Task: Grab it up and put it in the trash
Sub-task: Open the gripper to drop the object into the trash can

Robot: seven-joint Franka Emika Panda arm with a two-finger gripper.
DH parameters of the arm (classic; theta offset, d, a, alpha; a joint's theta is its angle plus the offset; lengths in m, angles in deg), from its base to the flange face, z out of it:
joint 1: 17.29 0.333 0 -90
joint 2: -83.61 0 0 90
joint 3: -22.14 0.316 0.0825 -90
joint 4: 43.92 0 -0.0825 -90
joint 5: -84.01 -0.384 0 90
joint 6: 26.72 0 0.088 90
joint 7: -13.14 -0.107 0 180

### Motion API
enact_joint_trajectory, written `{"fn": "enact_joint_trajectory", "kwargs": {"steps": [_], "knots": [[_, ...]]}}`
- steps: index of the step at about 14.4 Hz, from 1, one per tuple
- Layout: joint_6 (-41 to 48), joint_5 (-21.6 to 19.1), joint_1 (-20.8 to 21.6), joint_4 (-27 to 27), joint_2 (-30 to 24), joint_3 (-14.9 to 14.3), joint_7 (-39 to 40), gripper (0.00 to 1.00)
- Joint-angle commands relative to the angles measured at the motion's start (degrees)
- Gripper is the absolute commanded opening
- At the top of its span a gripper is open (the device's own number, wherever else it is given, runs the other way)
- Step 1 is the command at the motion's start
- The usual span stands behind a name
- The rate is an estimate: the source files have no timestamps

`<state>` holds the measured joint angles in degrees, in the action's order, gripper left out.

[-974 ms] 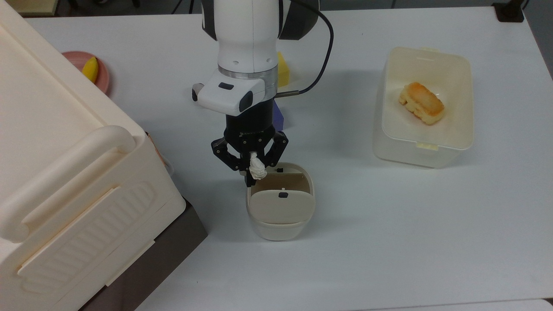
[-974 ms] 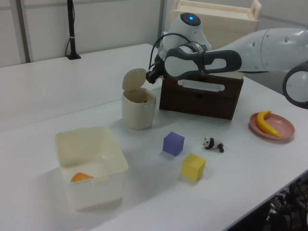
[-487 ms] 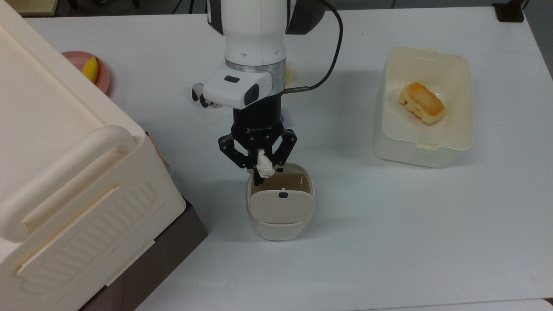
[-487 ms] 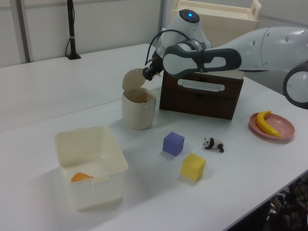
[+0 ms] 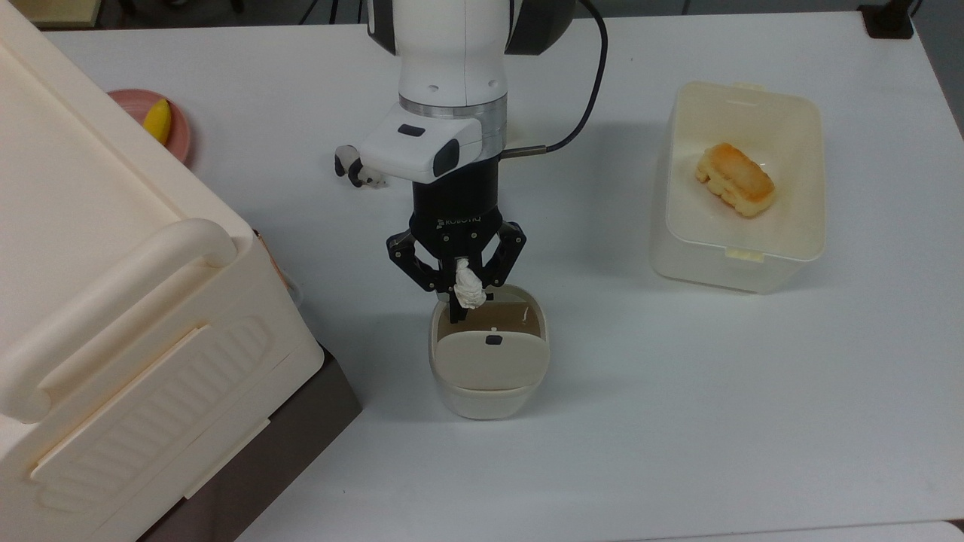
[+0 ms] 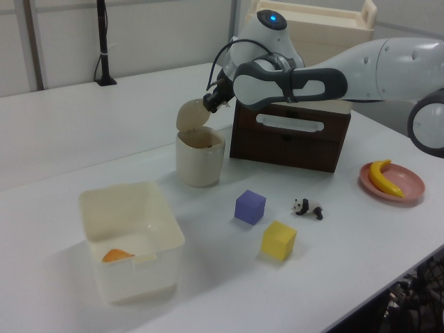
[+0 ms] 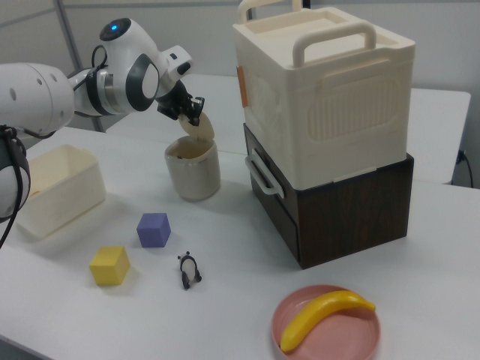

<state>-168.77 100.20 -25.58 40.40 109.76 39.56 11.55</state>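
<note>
gripper [image 5: 465, 290] is clamped on the tissue wad [image 5: 468, 287], w/ the white lump pinched between the black fingers [image 5: 413, 265] and hanging just below the tips. in the top view the wad sits right over the far rim of the trash bin [image 5: 527, 388], at the edge of the bin's open gap, not inside yet. in the left view the gripper [image 6: 210, 103] is just above and beside the bin's raised flap lid [image 6: 189, 114]; in the right view the gripper [image 7: 187, 109] hovers over the flap too, arm reaching in from the right view's left.

taking the bin as landmark: the flap lid [image 5: 486, 360] w/ its black dot [image 5: 494, 340] is tipped up, so a beige gap shows behind it. bin [image 6: 199, 158] stands upright on the white table [image 5: 715, 391].

to the top view's right of the bin, well apart, a cream tub [image 5: 806, 248] holds a piece of bread [image 5: 734, 180]. to the top view's left of the bin, near, is the big cream handled box [image 5: 113, 301] stacked on a dark wood-look box [image 7: 337, 202]. beyond the bin in the top view, a panda figurine [image 5: 351, 164] peeks out beside the wrist. in the left view a purple cube [image 6: 250, 207], yellow cube [image 6: 279, 240] and the panda [image 6: 307, 207] lie in front of the bin, apart from it. a pink plate [image 7: 352, 341] w/ a banana [image 7: 324, 315] is furthest from the bin, past the stacked boxes.
</note>
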Motion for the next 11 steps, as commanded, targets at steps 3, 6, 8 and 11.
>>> {"fn": "enact_joint_trajectory", "kwargs": {"steps": [3, 6, 8, 11], "knots": [[-0.7, 0.4, 1.5, 1.1, -1.1, -0.5, -1.1, 0.0], [-0.7, 0.4, 1.7, 1.2, -1.1, -0.5, -1.1, 0.0], [-0.7, 0.4, 1.8, 1.2, -1.1, -0.5, -1.0, 0.0], [-0.7, 0.8, 2.5, 1.3, -0.9, -0.5, -0.8, 0.0]]}}
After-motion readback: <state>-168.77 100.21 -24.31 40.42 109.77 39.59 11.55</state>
